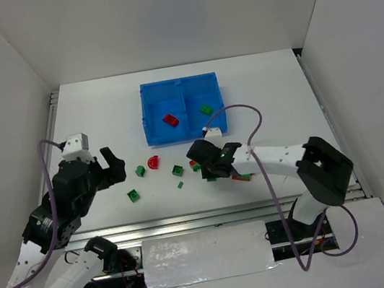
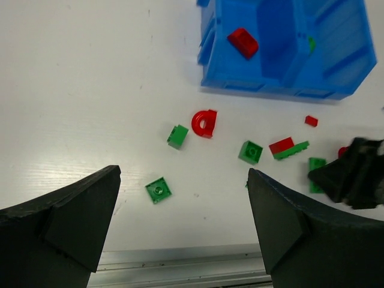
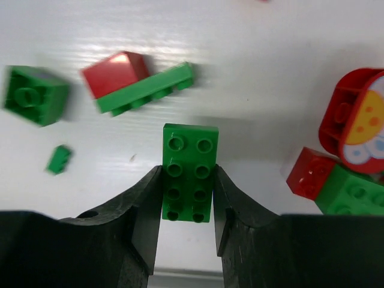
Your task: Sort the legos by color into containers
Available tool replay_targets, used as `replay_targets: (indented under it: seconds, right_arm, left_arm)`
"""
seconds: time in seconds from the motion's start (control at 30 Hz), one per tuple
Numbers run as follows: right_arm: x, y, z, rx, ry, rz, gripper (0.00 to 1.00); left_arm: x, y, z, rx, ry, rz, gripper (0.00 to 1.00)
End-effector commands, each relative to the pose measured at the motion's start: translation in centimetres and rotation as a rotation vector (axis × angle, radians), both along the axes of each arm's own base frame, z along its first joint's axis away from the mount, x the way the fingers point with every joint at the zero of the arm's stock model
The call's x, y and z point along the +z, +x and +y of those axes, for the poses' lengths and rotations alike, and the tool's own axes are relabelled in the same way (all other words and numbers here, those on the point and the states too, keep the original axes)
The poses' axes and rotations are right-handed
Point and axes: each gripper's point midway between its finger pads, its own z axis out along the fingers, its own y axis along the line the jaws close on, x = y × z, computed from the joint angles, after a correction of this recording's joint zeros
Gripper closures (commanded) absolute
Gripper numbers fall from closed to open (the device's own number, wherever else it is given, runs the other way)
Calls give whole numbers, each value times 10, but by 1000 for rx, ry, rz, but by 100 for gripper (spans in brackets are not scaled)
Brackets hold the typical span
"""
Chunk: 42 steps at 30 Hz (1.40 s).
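From above, the blue tray (image 1: pixel 149 114) sits at the far middle of the white table (image 1: pixel 293 91). It has one red brick (image 1: pixel 171 119) in its left compartment and one green piece (image 1: pixel 205 109) in its right. The other legos (image 1: pixel 140 171) lie scattered between the tray and the arms. The right gripper (image 1: pixel 214 167) is down among them, while the left gripper (image 1: pixel 110 164) hangs off to the side. White walls (image 1: pixel 12 70) close in on three sides.

In the left wrist view, the left gripper (image 2: pixel 183 174) has its jaws spread wide with nothing between them, above a loose green square (image 2: pixel 158 190).

In the right wrist view, the right gripper (image 3: pixel 189 207) pinches the long sides of a green two-by-four brick (image 3: pixel 190 174) near one end. Whether the brick has left the table I cannot tell.

The brick is likely very light, rigid and glossy. Its flat parallel sides suit the fingers, though a grip nearer mid-length would resist pivoting. On this smooth tabletop, nudged neighbours such as the red-on-green pair (image 3: pixel 141 81) would probably skid.
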Motion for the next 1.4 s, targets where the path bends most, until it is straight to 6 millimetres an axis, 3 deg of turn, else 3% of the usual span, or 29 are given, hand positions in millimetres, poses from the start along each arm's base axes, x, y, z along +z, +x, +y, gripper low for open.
replay_targets:
  seconds: [0.0,0.13,0.2,0.23,0.27,0.3,0.33,0.37,0.4,0.43,0.47,0.5,0.53,0.57,0.6,0.67,0.8,0.83,0.87,0.9,0.93,0.97,1.0,1.03,1.07,1.1,1.2,1.23,1.37]
  right_arm:
    - [72,22,1,-10,90,-171,100]
    - [114,76,-14,-6,57,-252,100]
    - [114,103,-18,5,32,-250,100]
    - [134,132,-24,-24,49,-284,100]
    - [136,141,-24,14,27,-269,98]
    - [144,169,-22,0,23,-286,98]
    - [147,182,-20,4,11,-287,96]
    - [124,193,-22,20,-53,-229,96]
    - [150,214,-15,15,-29,-286,95]
    - [152,227,-16,9,-40,-288,88]
    - [127,235,-17,20,-84,-234,83]
    - [150,252,-11,12,-63,-286,79]
    - [147,260,-13,6,-74,-279,55]
    - [129,263,-12,12,-102,-236,40]
    - [145,273,-9,1,-93,-270,33]
    - [146,276,-8,-1,-96,-274,30]
    - [156,265,-8,-17,-62,-285,23]
    - [175,252,1,-4,-33,-314,23]
    - [156,233,5,23,-47,-273,23]
    - [184,219,11,18,-4,-339,23]
    - [181,203,18,32,5,-341,23]
    - [147,165,33,95,-27,-288,23]
    - [146,149,40,78,7,-299,24]
    - [160,133,48,82,68,-339,25]
    - [132,100,58,127,61,-287,26]
    - [126,86,66,106,108,-281,29]
    - [102,50,83,58,119,-282,36]
    - [97,48,79,16,86,-299,39]
    - [71,30,111,8,99,-243,51]
  left_arm:
    - [-13,6,-11,-36,-4,21,0]
    - [-39,11,-34,-93,-53,109,1]
    - [-45,12,-51,-149,-106,138,1]
    - [-53,13,-57,-163,-109,167,0]
    - [-54,13,-59,-171,-117,176,1]
    - [-55,13,-63,-186,-121,183,2]
    - [-54,13,-63,-188,-118,182,1]
    - [-53,13,-62,-188,-110,175,1]
    - [-52,12,-60,-186,-103,176,1]
    - [-46,12,-57,-178,-99,160,1]
    - [-44,11,-55,-181,-87,155,0]
    - [-44,9,-53,-181,-74,163,1]
    - [-38,9,-50,-173,-66,148,0]
    - [-35,8,-47,-175,-51,144,0]
    - [-32,5,-44,-179,-31,139,1]
    - [-29,3,-36,-160,-9,129,1]
    - [-23,-1,-14,-85,39,86,1]
    - [-20,0,-7,-55,50,72,0]
    - [-14,-1,-3,-39,50,47,1]
    - [-12,-1,3,-14,57,33,0]
    - [-9,-2,9,16,68,21,1]
    - [-5,-1,24,83,91,-6,1]
    - [-4,-2,31,119,106,-16,1]
    - [-3,-3,39,153,123,-25,1]
    - [-6,-3,50,210,150,-34,0]
    - [-5,-5,53,233,127,-45,0]
    - [-8,-4,43,173,108,-56,1]
    - [-9,-3,41,167,108,-52,0]
    - [-13,-2,35,131,108,-36,1]
